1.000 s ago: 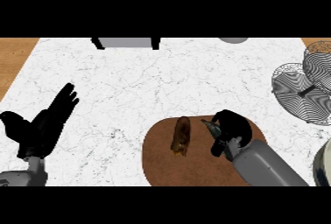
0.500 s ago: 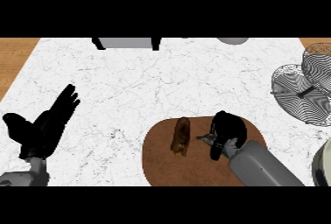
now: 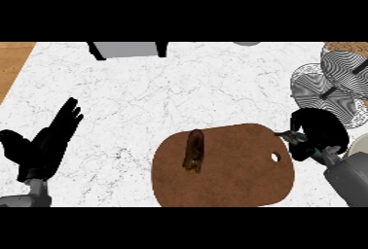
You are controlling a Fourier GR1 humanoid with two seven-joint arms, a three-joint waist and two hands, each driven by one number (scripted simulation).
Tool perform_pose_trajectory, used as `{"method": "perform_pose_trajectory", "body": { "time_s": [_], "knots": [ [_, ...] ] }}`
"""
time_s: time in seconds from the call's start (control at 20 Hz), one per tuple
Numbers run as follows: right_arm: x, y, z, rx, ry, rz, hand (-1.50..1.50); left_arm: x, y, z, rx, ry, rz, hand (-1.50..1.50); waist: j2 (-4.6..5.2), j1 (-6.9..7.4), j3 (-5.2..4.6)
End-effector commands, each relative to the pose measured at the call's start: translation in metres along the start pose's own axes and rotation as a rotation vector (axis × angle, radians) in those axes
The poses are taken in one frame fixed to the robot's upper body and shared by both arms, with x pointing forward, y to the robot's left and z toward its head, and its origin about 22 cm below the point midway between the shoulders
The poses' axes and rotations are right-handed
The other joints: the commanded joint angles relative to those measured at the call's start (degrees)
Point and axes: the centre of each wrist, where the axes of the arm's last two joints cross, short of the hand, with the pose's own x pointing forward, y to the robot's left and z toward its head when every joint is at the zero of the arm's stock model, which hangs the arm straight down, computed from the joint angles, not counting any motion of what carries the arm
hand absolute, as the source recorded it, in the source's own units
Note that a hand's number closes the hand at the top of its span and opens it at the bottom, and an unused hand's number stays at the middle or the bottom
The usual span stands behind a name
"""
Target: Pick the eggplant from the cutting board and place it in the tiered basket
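Right hand holds the eggplant, left hand nothing: right hand looks curled, another brown item on cutting board to its left; left hand open.

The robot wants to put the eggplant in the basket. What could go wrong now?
Another dark brown item lies alone on the brown wooden cutting board, while the black right hand is off at the board's right edge, holding the eggplant. A reach from there might nudge the eggplant so it rolls instead of being grasped. The wire tiered basket stands close beside that hand, so the arm might bump it.
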Motion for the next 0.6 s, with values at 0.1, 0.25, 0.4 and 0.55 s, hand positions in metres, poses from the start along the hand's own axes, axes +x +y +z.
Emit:
{"method": "perform_pose_trajectory", "body": {
  "time_s": [0.1, 0.25, 0.4, 0.55],
  "knots": [
    [-0.078, -0.073, 0.001, -0.298, -0.132, -0.058, 1.5, -0.006, 0.007, 0.005, 0.042, 0.016, 0.012, 0.0, -0.35, -3.07, 0.9],
    [-0.096, -0.1, 0.003, -0.445, -0.234, -0.247, 1.5, -0.008, 0.01, 0.007, 0.067, 0.021, 0.024, 0.0, -0.52, -3.71, 1.16],
    [-0.119, -0.128, 0.009, -0.557, -0.339, -0.372, 1.5, -0.011, 0.015, 0.01, 0.072, 0.028, 0.022, 0.0, -0.4, -3.47, 1.01],
    [-0.154, -0.141, 0.015, -0.596, -0.429, -0.448, 1.5, -0.007, 0.017, 0.011, 0.069, 0.013, 0.014, 0.0, -0.07, -2.97, 0.86]
  ]
}}
